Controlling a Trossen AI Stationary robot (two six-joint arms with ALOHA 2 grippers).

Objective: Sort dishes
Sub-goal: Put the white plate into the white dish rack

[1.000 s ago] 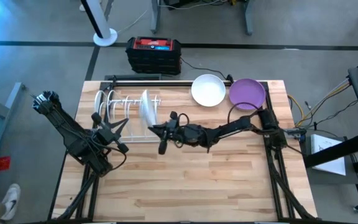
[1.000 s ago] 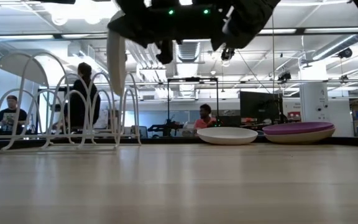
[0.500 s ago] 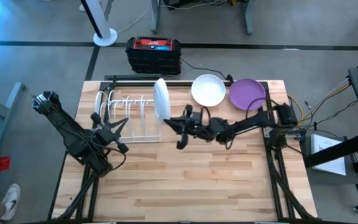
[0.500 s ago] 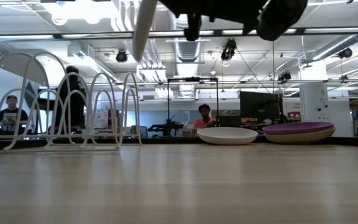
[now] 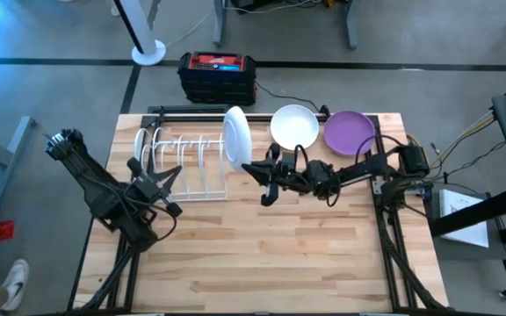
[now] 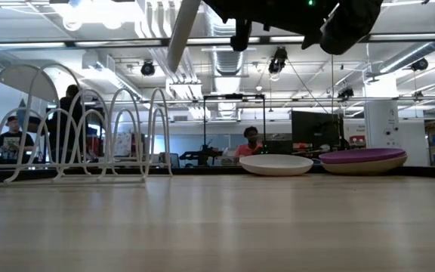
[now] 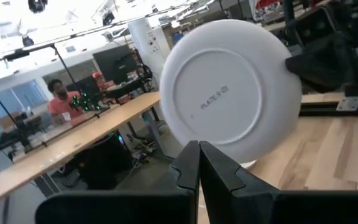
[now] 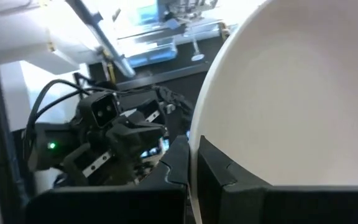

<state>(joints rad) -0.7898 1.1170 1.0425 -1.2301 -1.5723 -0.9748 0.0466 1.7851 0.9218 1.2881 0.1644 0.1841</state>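
Left gripper (image 5: 172, 208) idle beside the white wire dish rack (image 5: 183, 163), fingers pressed together, white plate (image 5: 236, 138) held on edge above the table past the rack's right end, underside stamp faint but readable, right gripper (image 5: 251, 168) clamping its rim, white bowl (image 5: 294, 126), purple plate (image 5: 350, 132) at the table's far edge.

A: In my low view the top edge crops the white plate (image 6: 182, 30), and the right gripper (image 6: 240, 34) is mostly out of shot.

B: My right wrist view also crops that plate's rim.
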